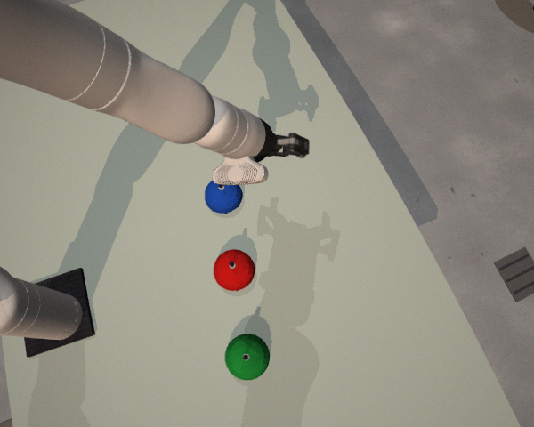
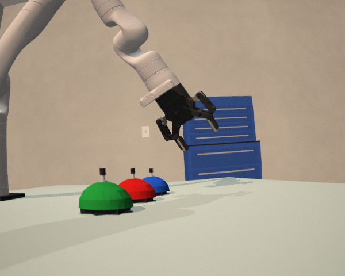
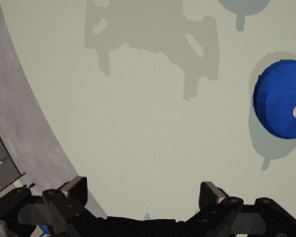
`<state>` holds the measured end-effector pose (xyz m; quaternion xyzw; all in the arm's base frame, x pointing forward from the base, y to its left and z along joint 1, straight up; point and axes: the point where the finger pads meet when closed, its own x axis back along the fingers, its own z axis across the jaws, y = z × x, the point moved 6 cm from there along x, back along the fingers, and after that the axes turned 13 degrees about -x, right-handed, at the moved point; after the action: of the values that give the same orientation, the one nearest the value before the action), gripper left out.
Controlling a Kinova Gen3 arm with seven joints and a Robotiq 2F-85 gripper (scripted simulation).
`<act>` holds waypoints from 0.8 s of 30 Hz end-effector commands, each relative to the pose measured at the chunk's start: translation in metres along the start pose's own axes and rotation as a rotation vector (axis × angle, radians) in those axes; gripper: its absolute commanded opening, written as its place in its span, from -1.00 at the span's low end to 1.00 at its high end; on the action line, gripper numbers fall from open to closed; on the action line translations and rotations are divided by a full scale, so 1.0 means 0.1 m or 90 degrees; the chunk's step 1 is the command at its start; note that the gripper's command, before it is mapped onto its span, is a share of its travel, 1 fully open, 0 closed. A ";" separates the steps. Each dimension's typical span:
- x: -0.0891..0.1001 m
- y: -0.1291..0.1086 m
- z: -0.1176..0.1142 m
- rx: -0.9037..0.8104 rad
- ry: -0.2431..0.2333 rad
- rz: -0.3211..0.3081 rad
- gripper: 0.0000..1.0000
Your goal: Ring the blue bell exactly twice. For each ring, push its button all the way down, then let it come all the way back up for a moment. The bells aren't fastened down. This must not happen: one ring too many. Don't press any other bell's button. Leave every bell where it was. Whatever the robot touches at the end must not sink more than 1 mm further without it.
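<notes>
Blue bell [image 1: 222,197] sits on the pale table [image 1: 359,321], at the far end of a straight row of three as the exterior view sees it; its black button [image 2: 150,171] stands raised on a thin stem above the dome. Red bell [image 1: 233,269] next in the row, green bell [image 1: 246,357] last, nearest the exterior camera; each dome apart from its neighbour on a dark base.

Gripper [image 2: 187,130] hangs in the air well above the row, tilted downward, fingers spread to full width with nothing between them. No contact with any bell. From the top view the gripper [image 1: 299,146] lies beyond the blue bell, off to one side of it, while the white wrist camera housing [image 1: 239,172] overlaps the dome's upper edge. Wrist view: blue dome at the right edge, a bell's shadow cut by the top edge, gripper shadow on the table between.

Arm base plate [image 1: 76,280] at the table's side. Blue drawer cabinet [image 2: 226,160] against the wall behind
</notes>
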<state>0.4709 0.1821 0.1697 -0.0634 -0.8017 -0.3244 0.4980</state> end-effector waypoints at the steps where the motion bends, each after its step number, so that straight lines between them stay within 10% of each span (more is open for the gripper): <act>1: 0.01 -0.01 -0.01 0.008 0.001 0.003 1.00; 24: 0.04 -0.02 0.08 0.027 0.029 0.034 1.00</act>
<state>0.4610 0.1863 0.1677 -0.0688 -0.7935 -0.3013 0.5243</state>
